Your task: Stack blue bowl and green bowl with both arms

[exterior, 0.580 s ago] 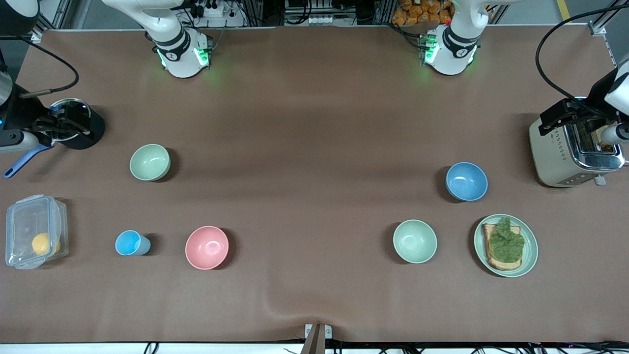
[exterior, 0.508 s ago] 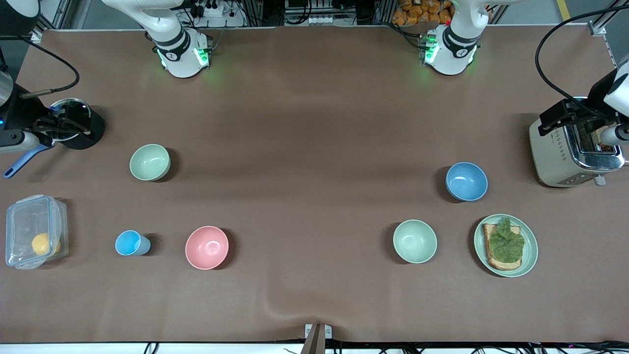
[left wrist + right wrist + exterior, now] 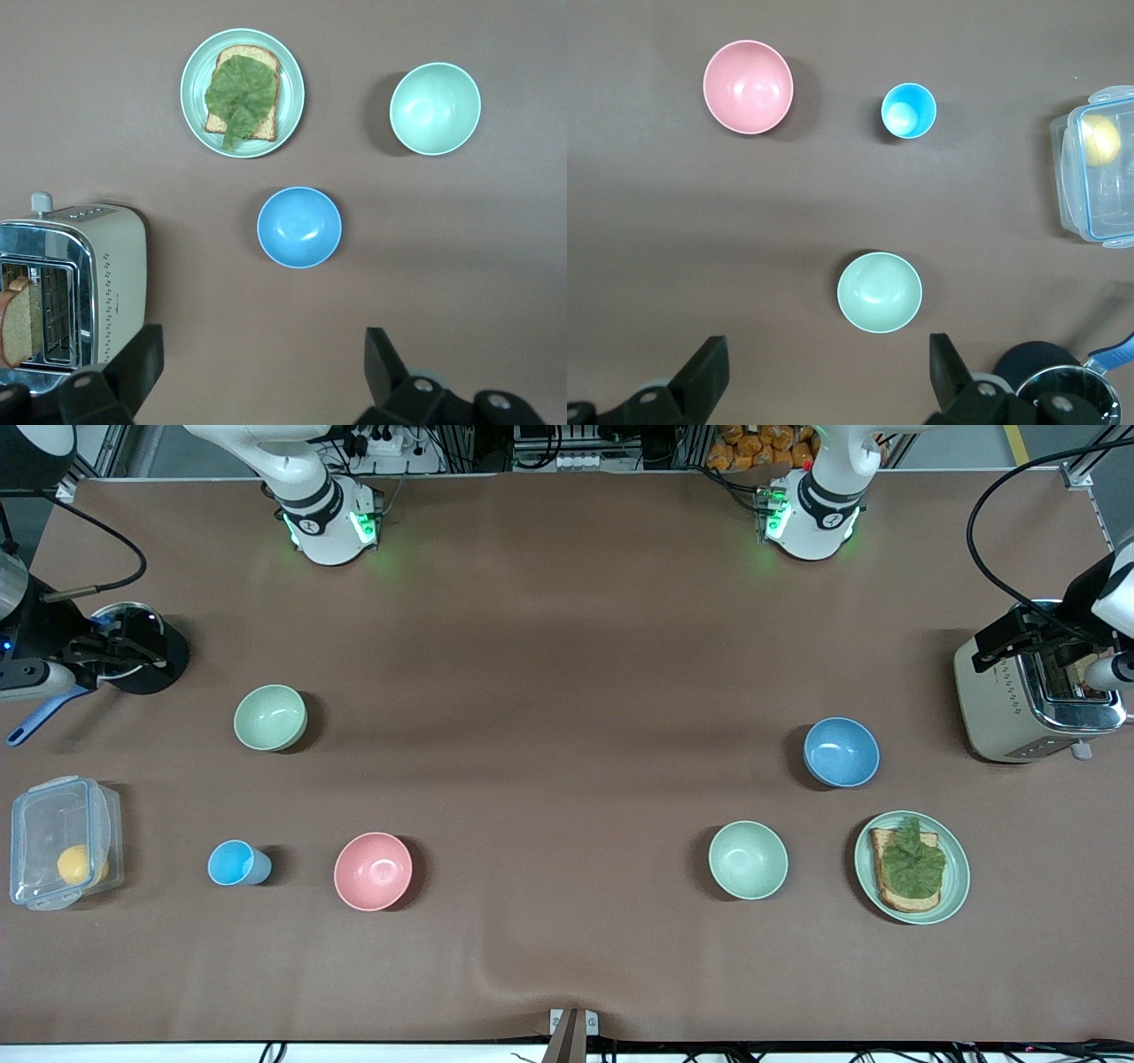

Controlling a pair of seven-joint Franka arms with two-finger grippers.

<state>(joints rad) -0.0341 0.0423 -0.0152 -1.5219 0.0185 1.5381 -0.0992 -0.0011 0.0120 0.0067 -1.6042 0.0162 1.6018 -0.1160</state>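
Note:
The blue bowl (image 3: 842, 752) sits upright toward the left arm's end of the table, beside the toaster; it also shows in the left wrist view (image 3: 299, 227). The pale sage-green bowl (image 3: 270, 717) sits upright toward the right arm's end; it also shows in the right wrist view (image 3: 879, 292). My left gripper (image 3: 1019, 634) hangs high over the toaster, open and empty (image 3: 261, 350). My right gripper (image 3: 124, 646) hangs high over the black pot, open and empty (image 3: 828, 354).
A cooler mint-green bowl (image 3: 748, 859) and a green plate (image 3: 955, 886) with toast and lettuce lie nearer the camera than the blue bowl. A pink bowl (image 3: 373, 871), a light-blue cup (image 3: 236, 864) and a clear box (image 3: 53, 815) holding a lemon lie nearer than the sage bowl. The toaster (image 3: 1010, 708) and pot (image 3: 155, 669) stand at the table's ends.
Both hands have shifted only very slightly. The bowls and other things have not moved.

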